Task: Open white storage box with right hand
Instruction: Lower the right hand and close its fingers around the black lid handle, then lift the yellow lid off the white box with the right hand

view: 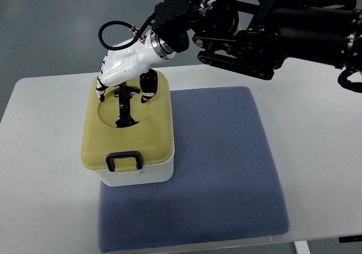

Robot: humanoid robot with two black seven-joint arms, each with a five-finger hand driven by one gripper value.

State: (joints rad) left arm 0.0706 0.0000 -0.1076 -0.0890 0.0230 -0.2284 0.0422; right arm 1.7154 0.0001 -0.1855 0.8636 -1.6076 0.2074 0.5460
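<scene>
Our right hand point(127, 73) reaches in from the upper right and sits over the far half of the lid point(127, 127), fingers point(102, 87) curled down into the round recess there. They straddle the black handle point(125, 104) that stands in that recess, thumb on one side and the other fingers on the other, but they are not yet closed on it. The white storage box point(138, 172) stands on the left edge of the blue-grey mat point(220, 169), which lies on the white desk point(39, 152). Its cream lid is seated flat, and the black latch point(124, 160) at the near edge looks down. We judge this to be the grasp step, with the opening not yet begun. Next we need a secure hold on the handle and a straight upward lift; if the latch holds the lid, the whole box may rise with it.
</scene>
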